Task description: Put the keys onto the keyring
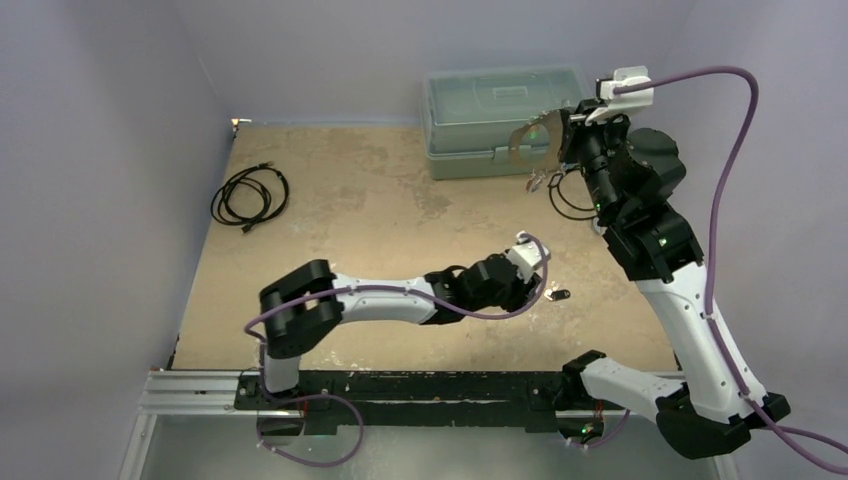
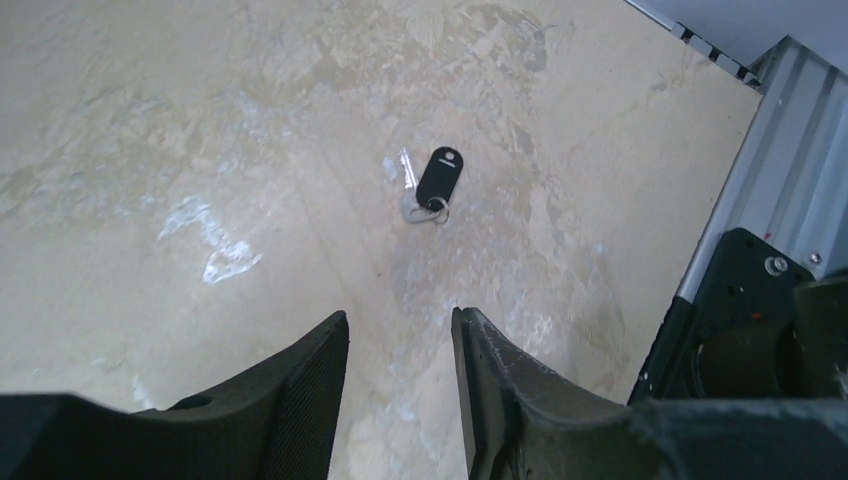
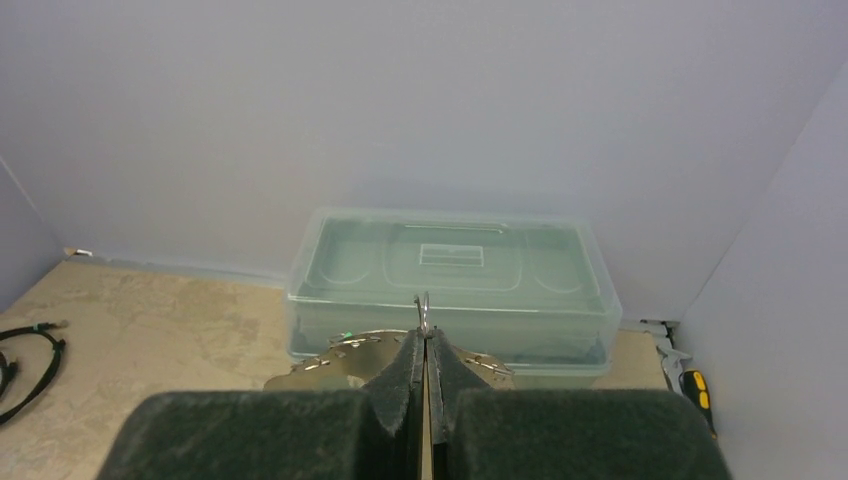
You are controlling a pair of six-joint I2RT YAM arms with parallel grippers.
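Black-tagged key lies ahead of the empty, parted left gripper.
Right gripper, pinched closed, apparently holds the keyring aloft.

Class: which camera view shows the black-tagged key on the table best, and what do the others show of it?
The left wrist view: the black-tagged key lies ahead of the open left gripper, tag, blade and ring distinct. The top external view shows the key only as a dark speck. The right wrist view misses it.

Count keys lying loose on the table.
1: black-tagged key on the table, ahead of the left fingers. Others may hang from the keyring in the right fingers; unclear.
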